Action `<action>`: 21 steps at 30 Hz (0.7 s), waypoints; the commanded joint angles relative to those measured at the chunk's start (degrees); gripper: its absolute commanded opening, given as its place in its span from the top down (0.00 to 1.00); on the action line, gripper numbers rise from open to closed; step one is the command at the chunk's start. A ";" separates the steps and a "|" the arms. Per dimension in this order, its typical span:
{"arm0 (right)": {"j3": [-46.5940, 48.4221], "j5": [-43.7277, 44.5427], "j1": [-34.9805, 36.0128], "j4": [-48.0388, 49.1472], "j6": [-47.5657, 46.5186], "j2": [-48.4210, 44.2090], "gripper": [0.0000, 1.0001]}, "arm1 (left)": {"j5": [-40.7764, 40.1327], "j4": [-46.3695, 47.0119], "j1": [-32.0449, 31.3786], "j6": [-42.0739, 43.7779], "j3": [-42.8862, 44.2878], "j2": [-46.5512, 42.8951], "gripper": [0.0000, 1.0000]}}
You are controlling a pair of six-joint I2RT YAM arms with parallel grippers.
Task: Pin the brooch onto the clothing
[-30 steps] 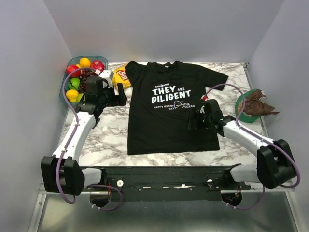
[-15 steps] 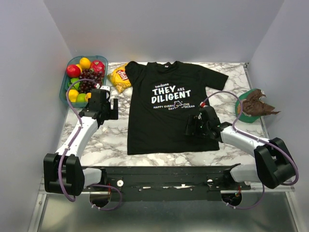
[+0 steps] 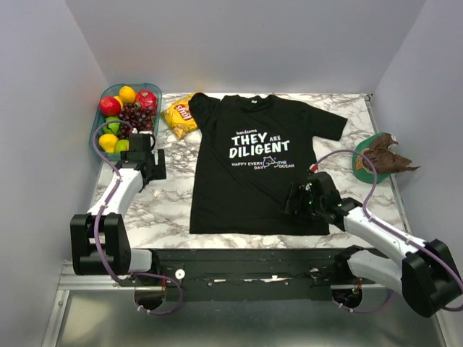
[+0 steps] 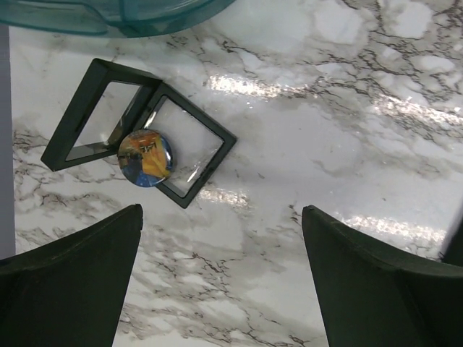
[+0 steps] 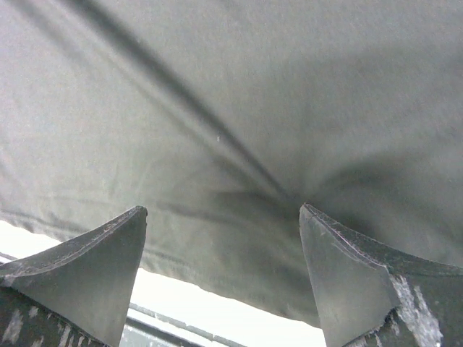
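The brooch is a small round badge, orange with blue, lying on an opened black frame case on the marble. My left gripper hangs open just short of it, with only bare marble between its fingers. In the top view that gripper is near the fruit basket and hides the brooch. The clothing, a black T-shirt with white print, lies flat mid-table. My right gripper stands open over the shirt's lower right part. The fabric puckers between its fingers, with the hem just below.
A blue basket of fruit stands at the back left; its rim shows above the case. A yellow snack bag lies beside the shirt's sleeve. At the right edge a green plate holds a brown crumpled thing.
Both arms have drawn back toward the near edge. The left gripper moved from the basket toward the near left. The right gripper slid down the shirt toward its hem.
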 commanded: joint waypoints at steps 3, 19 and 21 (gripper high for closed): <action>4.36 1.85 0.44 -8.94 -3.19 -9.24 0.07 | -3.06 2.75 3.61 -1.36 -0.56 1.45 0.01; 11.57 8.71 0.44 -13.61 -9.80 -17.97 0.05 | -6.31 4.08 7.66 0.05 1.81 10.85 0.33; 11.31 8.71 0.44 -13.69 -10.06 -17.79 0.05 | -7.46 3.90 7.66 0.39 1.81 11.12 0.35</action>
